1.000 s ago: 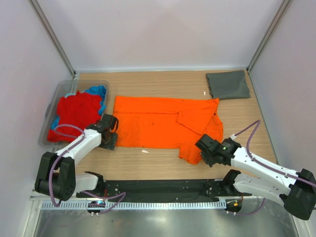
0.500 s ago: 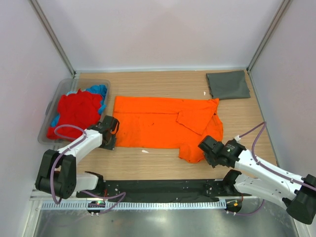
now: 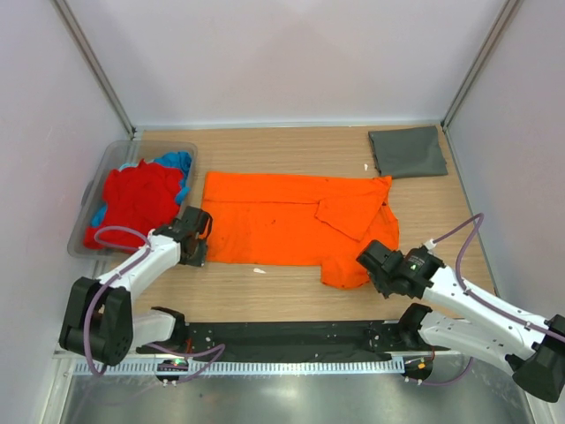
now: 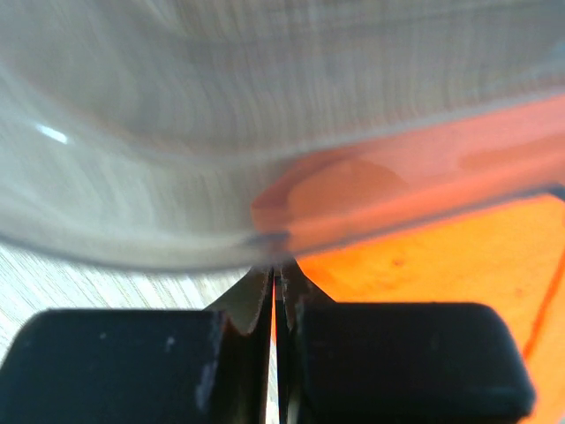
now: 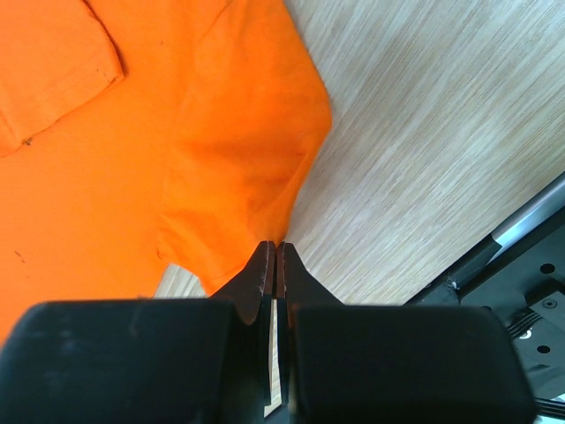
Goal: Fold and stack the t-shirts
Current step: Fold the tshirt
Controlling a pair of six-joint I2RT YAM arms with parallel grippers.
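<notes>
Even bright overhead light, soft shadows; left wrist view blurred, perhaps motion smear.

My left wrist view is smeared across the top; I can't name the grey curve (image 4: 177, 177). Blue shirt (image 3: 177, 162) mostly buried under red shirt (image 3: 132, 199). White speck (image 3: 259, 271) too small to identify. Orange shirt (image 5: 132, 132) runs off right wrist frame.

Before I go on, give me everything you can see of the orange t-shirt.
The orange t-shirt is soft, bright, plain cloth, spread flat lengthwise across the middle of the wooden table, lightly wrinkled. Its right end is folded over, a short sleeve lying on the body and a lobe jutting toward the near edge. The left pincer is shut at its near left corner, the right pincer shut at that lobe's edge; whether either pinches cloth is unclear.
</notes>
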